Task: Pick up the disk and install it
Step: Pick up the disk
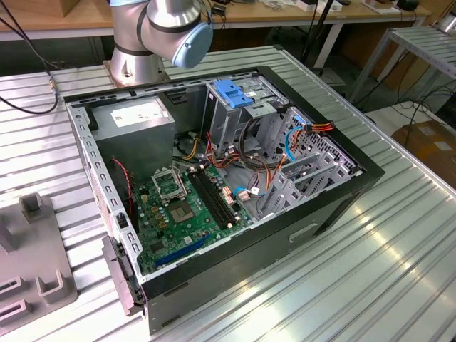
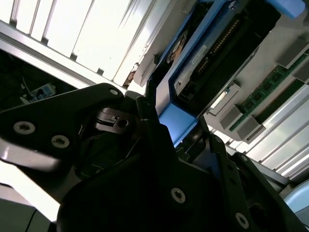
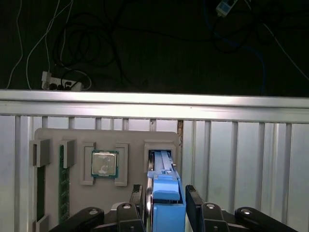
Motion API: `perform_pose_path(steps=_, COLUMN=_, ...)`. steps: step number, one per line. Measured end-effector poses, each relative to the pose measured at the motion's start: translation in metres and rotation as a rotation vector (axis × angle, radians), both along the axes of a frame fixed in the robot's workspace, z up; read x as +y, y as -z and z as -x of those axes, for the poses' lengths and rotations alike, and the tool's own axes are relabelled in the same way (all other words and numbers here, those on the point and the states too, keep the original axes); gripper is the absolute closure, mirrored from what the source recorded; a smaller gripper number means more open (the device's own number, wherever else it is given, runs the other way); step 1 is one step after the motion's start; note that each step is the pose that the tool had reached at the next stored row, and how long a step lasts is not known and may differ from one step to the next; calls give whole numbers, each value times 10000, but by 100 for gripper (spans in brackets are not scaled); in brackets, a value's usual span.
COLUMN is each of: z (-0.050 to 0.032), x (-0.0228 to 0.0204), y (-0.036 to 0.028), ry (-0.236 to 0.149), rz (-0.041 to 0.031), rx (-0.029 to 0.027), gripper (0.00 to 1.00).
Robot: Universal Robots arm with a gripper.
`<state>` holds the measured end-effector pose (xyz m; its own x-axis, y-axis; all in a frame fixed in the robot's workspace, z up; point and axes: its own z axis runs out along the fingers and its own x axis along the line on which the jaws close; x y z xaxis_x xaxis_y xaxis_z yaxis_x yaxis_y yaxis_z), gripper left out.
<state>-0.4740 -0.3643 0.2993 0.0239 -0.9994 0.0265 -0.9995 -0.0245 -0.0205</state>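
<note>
tray (image 3: 130,140) with the disk (image 3: 166,212) on ribbed metal table (image 3: 251,159); dark floor (image 3: 159,58) beyond.

Blue-railed disk (image 3: 165,208); pale grey holder tray (image 3: 130,140); green motherboard (image 1: 189,210); black case (image 1: 235,260); silver ribbed table (image 1: 370,285).

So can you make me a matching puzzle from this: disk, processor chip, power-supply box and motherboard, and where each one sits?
Things:
1. the disk
2. processor chip
3. power-supply box
4. motherboard

Places:
a. lying flat in a recess of the grey tray
b. flat across the bottom of the open case
c. standing on edge in a tray slot
d. in the case corner nearest the arm's base

Pairs: 1-c, 2-a, 3-d, 4-b
</note>
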Motion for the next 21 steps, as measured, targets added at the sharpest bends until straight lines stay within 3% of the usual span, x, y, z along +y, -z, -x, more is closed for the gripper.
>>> perform_pose_path(steps=16, z=-5, x=-32, y=6, ry=27, rz=1, rx=2, gripper=52)
perform_pose_path(steps=21, z=-5, x=-32, y=12, ry=29, rz=1, rx=1, gripper=63)
